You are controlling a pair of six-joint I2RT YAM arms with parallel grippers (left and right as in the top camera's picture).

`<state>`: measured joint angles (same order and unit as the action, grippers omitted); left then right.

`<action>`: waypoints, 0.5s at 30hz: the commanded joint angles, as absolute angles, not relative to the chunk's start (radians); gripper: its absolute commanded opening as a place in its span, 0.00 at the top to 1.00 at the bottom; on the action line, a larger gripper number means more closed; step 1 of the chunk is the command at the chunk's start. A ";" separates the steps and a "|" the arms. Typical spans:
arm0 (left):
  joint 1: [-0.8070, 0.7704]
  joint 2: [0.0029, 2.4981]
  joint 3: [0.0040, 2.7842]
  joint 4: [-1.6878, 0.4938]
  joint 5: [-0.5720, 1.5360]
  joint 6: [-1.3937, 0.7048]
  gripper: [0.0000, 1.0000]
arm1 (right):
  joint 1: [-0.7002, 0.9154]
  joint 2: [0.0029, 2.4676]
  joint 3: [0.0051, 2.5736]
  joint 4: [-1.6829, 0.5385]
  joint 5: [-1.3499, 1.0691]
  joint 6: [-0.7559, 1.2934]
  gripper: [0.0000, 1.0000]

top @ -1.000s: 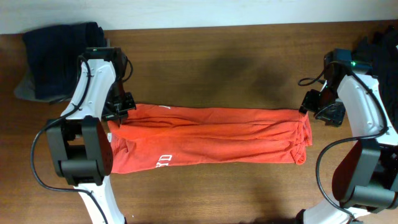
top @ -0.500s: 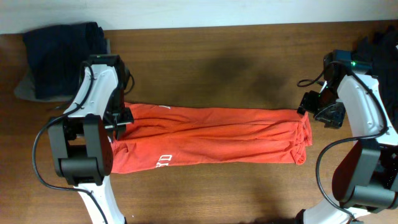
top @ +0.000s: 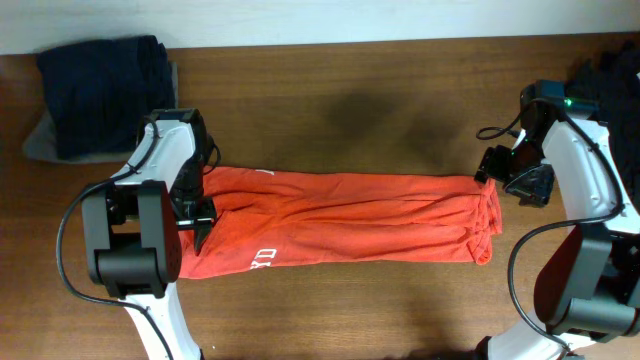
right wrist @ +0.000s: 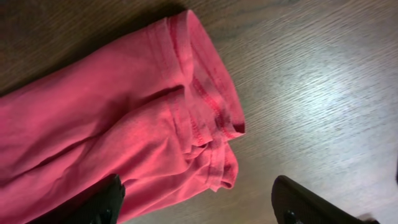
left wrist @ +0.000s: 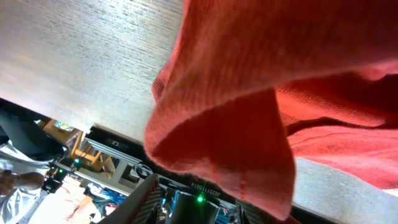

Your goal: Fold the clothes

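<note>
The clothes in play are an orange-red T-shirt (top: 340, 220), folded into a long strip across the table, with white lettering (top: 262, 258) near its left front. My left gripper (top: 197, 215) hovers over the shirt's left end. In the left wrist view its jaws stand apart and a fold of the shirt (left wrist: 224, 143) drapes over one side, hiding that finger. My right gripper (top: 490, 170) is at the shirt's far right corner. It is open, and the hemmed end (right wrist: 211, 124) lies just ahead of its fingers (right wrist: 102, 202).
A navy garment (top: 100, 90) lies on a grey one (top: 35, 145) at the back left. Dark clothes (top: 612, 75) are heaped at the back right, behind the right arm. Bare wooden table (top: 350, 120) runs behind the shirt and in front of it.
My left gripper slid from the shirt's far left corner toward the near side and its jaws parted. The right gripper stayed put and opened slightly wider.
</note>
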<state>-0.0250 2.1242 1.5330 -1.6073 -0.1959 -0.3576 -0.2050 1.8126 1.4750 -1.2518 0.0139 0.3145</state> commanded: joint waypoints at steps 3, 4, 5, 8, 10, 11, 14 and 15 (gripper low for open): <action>-0.024 2.082 1.612 -1.608 -0.199 -0.343 0.67 | -0.204 1.789 1.470 -1.248 -0.083 0.315 0.19; -0.023 2.074 1.629 -1.607 -0.195 -0.343 0.68 | -0.204 1.789 1.470 -1.245 -0.117 0.294 0.19; -0.023 2.061 1.649 -1.605 -0.195 -0.343 0.68 | -0.204 1.789 1.470 -1.239 -0.164 0.261 0.19; -0.023 2.017 1.692 -1.573 -0.195 -0.343 0.66 | -0.203 1.789 1.470 -1.216 -0.287 0.233 0.14; -0.023 1.986 1.695 -1.535 -0.187 -0.343 0.54 | -0.202 1.789 1.470 -1.196 -0.335 0.233 0.13; -0.023 1.975 1.695 -1.518 -0.179 -0.343 0.43 | -0.199 1.789 1.470 -1.188 -0.337 0.234 0.13; -0.023 1.969 1.695 -1.486 -0.146 -0.342 0.27 | -0.179 1.790 1.470 -1.176 -0.327 0.250 0.10; -0.023 1.971 1.694 -1.477 -0.142 -0.342 0.27 | -0.167 1.792 1.470 -1.172 -0.310 0.273 0.10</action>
